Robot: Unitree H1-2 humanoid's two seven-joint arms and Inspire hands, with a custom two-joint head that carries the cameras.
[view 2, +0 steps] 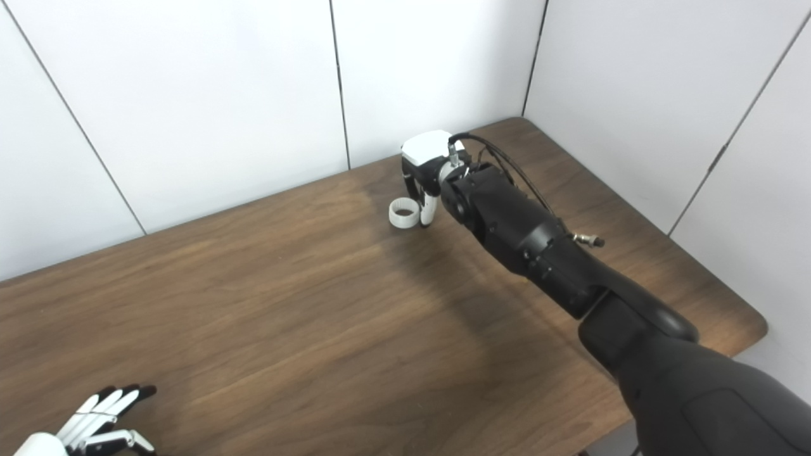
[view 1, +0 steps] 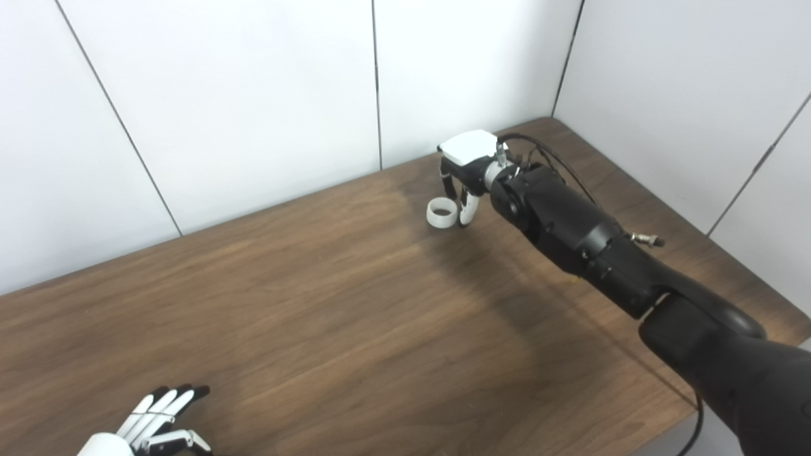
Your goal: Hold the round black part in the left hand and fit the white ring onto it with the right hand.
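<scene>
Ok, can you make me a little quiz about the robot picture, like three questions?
1. True or false: the left hand is holding something.
2. Which hand is next to the white ring? A) the left hand B) the right hand C) neither
3. Fill in the word: the ring sits on the brown ____ near the far wall.

Key
1. False. Its fingers are spread and it holds nothing. A round black part shows on the right arm.
2. B. The right hand's fingers point down right beside the ring; whether they touch it is hard to tell.
3. table
</scene>
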